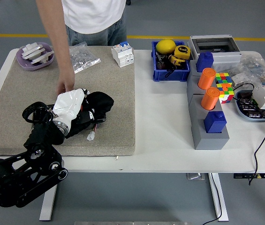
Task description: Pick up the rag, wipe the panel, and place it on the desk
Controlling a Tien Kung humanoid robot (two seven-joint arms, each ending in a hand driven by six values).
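My left hand [94, 106] reaches in from the lower left and is shut on the black rag [69, 104]. The hand presses the rag onto the black panel [81, 125] lying on the beige mat [113, 108]. A small white connector [91, 136] on red wires sticks out at the panel's near edge. A person stands at the far side; their hand [65, 87] rests at the panel's far left edge, next to the rag. Most of the panel is hidden under my hand and the rag.
On the mat's far edge are a purple dish [35, 56], a clear bag of parts [82, 58] and a white breaker [123, 54]. To the right stand a blue bin [170, 63], a grey stand with orange cylinders [208, 119] and a colour cube [224, 87].
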